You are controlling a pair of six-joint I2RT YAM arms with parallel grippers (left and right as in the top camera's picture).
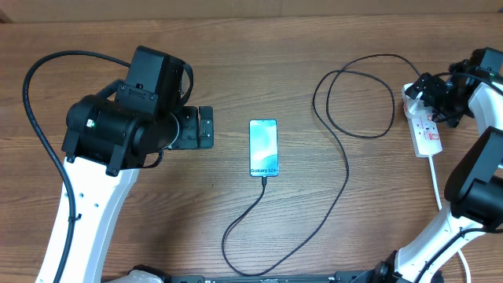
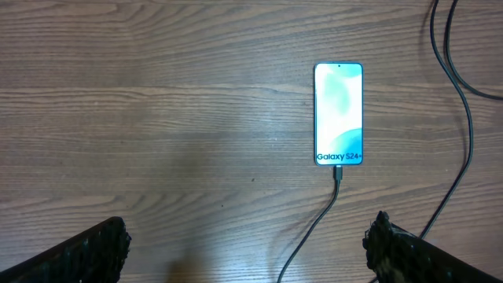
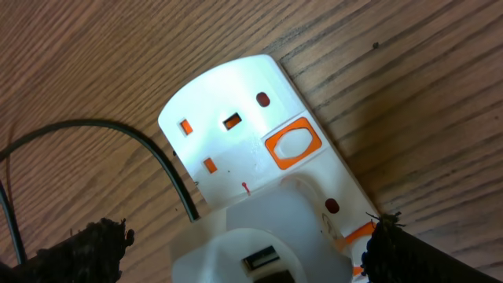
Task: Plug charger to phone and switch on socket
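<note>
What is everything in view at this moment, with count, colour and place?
phone: one, cyan screen, flat at table centre.
charger cable: one, black, plugged into the phone's text-end edge, looping right to the power strip.
power strip: one, white with red-orange switches, far right.
white cord: one, thick, leading off the strip's end.
table: one, brown wood.
left claw: one, black, open, left of the phone, apart from it.
right claw: one, black, open, over the power strip.

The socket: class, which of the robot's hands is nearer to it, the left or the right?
Right. The right hand hovers directly above the socket, open. The left hand is far across the table, on the phone's other side.
</note>
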